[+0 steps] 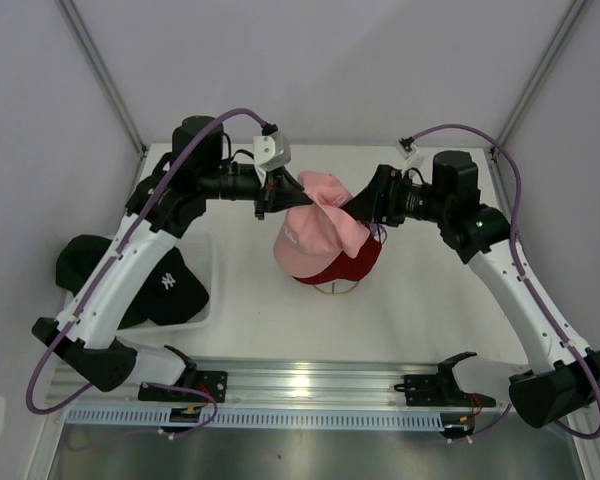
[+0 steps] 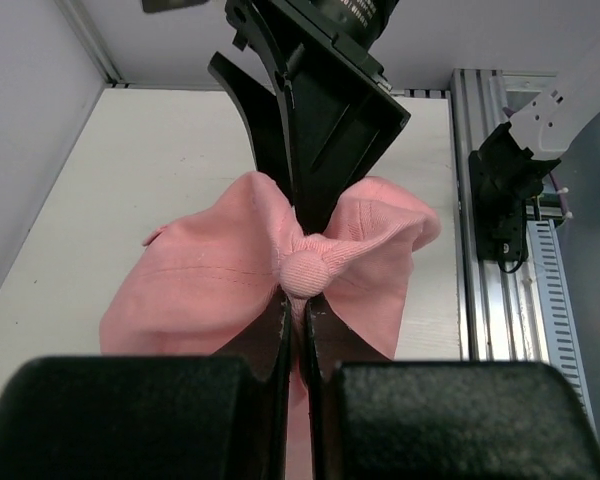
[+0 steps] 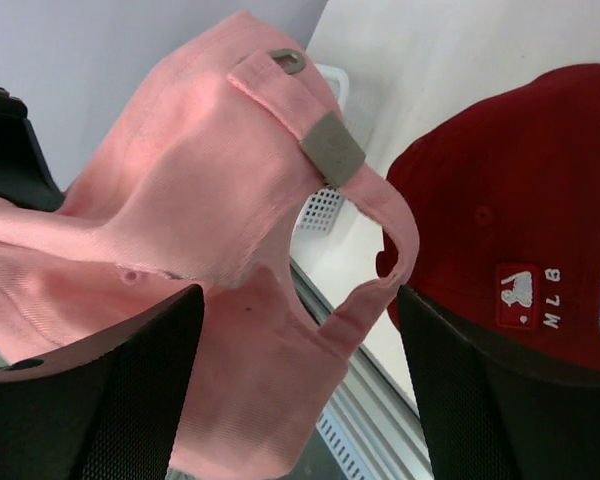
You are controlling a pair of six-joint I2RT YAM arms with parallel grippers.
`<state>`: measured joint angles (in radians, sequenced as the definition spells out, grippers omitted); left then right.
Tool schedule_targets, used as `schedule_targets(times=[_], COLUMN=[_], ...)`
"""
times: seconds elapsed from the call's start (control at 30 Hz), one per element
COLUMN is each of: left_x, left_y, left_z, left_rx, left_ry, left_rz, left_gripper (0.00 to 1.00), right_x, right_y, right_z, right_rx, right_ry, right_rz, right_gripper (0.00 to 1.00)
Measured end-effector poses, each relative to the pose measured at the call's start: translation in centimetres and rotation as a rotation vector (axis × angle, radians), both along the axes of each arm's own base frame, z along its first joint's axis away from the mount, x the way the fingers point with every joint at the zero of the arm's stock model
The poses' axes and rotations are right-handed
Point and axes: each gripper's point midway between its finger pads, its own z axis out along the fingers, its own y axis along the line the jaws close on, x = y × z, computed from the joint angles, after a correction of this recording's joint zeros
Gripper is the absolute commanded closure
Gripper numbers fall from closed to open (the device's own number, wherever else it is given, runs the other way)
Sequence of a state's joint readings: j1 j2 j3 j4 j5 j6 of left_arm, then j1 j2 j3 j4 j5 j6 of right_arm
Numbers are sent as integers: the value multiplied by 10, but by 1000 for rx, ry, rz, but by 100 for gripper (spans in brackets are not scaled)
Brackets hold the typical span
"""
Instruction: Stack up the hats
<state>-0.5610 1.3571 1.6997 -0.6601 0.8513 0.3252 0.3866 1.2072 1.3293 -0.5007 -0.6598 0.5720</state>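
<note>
My left gripper (image 1: 268, 200) (image 2: 302, 305) is shut on the crown of the pink hat (image 1: 310, 235) (image 2: 210, 280), just under its top button, and holds it over the red hat (image 1: 355, 268) (image 3: 510, 190). The red hat sits on the gold wire stand (image 1: 335, 290). My right gripper (image 1: 352, 208) (image 3: 300, 295) is open, its fingers wide apart around the pink hat's back strap (image 3: 330, 150). The black hat (image 1: 170, 285) and the dark green hat (image 1: 80, 262) lie at the left. The lavender hat is not clearly in view.
A white plastic tray (image 1: 208, 262) at the left holds the black hat. A metal rail (image 1: 310, 385) runs along the near edge. Frame posts stand at the back corners.
</note>
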Motion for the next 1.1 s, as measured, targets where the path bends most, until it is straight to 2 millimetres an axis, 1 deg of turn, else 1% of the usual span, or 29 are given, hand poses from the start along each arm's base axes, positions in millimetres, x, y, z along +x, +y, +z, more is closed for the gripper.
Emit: schedule_targets(times=[0.07, 0.2, 0.23, 0.27, 0.3, 0.37, 0.43, 0.53, 0.6, 0.7, 0.8, 0.83, 0.87, 0.9, 0.97, 1.0, 1.03, 1.07, 1.1], left_x=[-1, 0, 0, 1, 1, 3, 5, 8, 10, 11, 11, 11, 11, 10, 10, 10, 10, 10, 10], left_y=[-1, -6, -8, -10, -12, -13, -13, -10, -8, -6, -6, -6, -6, -7, -7, -8, -8, -8, -7], left_z=[-1, -7, -10, -13, -17, -25, -31, -37, -41, -44, -46, -46, -45, -45, -42, -40, -38, -35, -32], left_rx=[-1, 8, 13, 21, 31, 53, 73, 98, 112, 127, 130, 129, 127, 124, 116, 109, 104, 98, 92], left_ry=[5, 23, 29, 34, 43, 55, 62, 63, 67, 75, 88, 92, 95, 100, 97, 91, 84, 77, 69], left_rz=[-10, -25, -29, -33, -35, -30, -21, 0, 15, 34, 42, 41, 41, 42, 43, 44, 44, 46, 49], left_gripper=[98, 98, 98, 98, 99, 99, 99, 99, 98, 98, 97, 98, 98, 98, 98, 98, 98, 98, 98], right_x=[-3, -2, -1, 1, 2, 4, 8, 19, 25, 34, 42, 44, 45, 46, 46, 45, 44, 42, 39], right_y=[4, 10, 11, 12, 12, 11, 7, -6, -16, -29, -34, -36, -37, -38, -39, -39, -38, -37, -36], right_z=[-5, -14, -13, -10, -5, 7, 25, 55, 66, 71, 64, 59, 52, 46, 32, 24, 16, 8, 0], right_rx=[47, 126, 141, 155, 165, 174, 183, 190, 178, 132, 70, 47, 24, 8, -18, -26, -31, -28, -24], right_ry=[35, 98, 107, 107, 99, 76, 28, -68, -113, -158, -166, -162, -149, -135, -105, -84, -64, -40, -8], right_rz=[5, -5, -10, -16, -21, -34, -51, -97, -133, -186, -215, -223, -226, -228, -225, -218, -210, -203, -195], right_gripper=[24, 65, 82, 92, 100, 100, 100, 100, 100, 100, 100, 96, 88, 70, 50, 42, 24, 17, 6])
